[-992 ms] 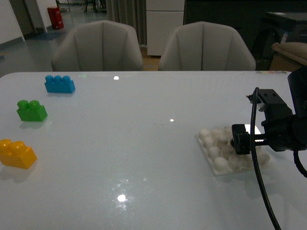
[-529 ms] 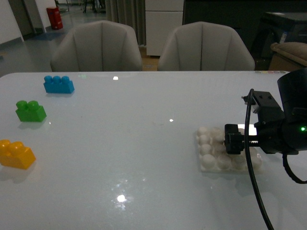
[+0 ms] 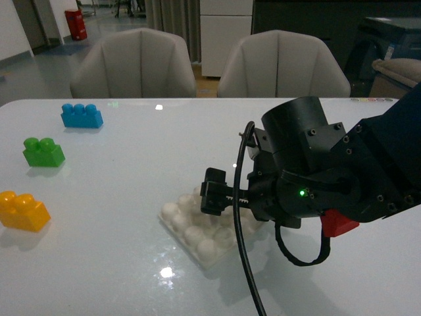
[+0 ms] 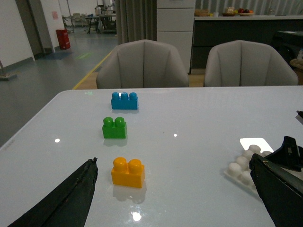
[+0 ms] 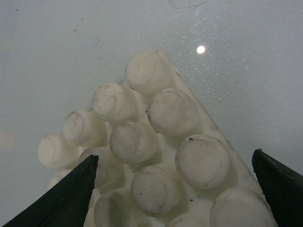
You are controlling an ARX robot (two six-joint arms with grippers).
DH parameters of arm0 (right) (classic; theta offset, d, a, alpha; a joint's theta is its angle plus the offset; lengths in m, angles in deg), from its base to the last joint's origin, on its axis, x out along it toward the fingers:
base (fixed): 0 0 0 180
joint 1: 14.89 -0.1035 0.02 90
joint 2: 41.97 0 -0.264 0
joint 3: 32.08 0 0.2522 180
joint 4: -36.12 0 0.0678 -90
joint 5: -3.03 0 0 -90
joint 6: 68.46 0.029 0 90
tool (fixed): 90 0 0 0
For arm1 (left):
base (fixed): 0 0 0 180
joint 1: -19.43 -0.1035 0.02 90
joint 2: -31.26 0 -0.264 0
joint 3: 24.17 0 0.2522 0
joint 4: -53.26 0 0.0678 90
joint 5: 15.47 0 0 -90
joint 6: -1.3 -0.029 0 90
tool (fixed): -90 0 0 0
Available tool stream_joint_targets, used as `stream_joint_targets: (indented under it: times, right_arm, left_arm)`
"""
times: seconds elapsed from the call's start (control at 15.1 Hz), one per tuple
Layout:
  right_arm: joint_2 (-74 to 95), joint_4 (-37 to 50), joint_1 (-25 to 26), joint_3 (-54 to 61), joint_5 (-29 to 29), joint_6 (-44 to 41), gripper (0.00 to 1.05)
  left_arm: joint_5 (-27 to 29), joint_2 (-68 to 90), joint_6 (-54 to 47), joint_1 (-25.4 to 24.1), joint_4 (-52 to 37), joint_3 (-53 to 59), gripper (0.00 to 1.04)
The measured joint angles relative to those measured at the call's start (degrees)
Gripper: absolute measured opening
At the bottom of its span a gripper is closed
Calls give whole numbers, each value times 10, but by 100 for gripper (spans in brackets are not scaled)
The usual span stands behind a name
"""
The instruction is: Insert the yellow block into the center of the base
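Right fingers spread wide over the base, gripping nothing, yellow block well apart.

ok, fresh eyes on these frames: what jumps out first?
The bulky black right arm, right of the table's centre, with its gripper over the white studded base. Next, three bright bricks in a row along the table's left side: blue brick farthest, green brick in the middle, yellow block nearest.

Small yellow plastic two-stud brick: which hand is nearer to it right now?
Left. The left hand faces the yellow plastic two-stud brick close ahead; the right hand is across the table at the white studded plate.
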Motion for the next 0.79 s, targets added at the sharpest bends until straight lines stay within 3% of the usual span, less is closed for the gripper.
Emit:
stream_joint_targets:
  times: [0.13, 0.33, 0.79]
  right_arm:
    - [-14, 1, -12, 14, -2, 65, 98]
    - [-39, -2, 5, 43, 7, 73, 98]
    - [-159, 30, 125, 131, 7, 73, 98]
  left_arm:
    - [0, 0, 0, 0, 0, 0, 98]
    - [0, 0, 0, 0, 0, 0, 98]
    - [0, 0, 0, 0, 0, 0, 98]
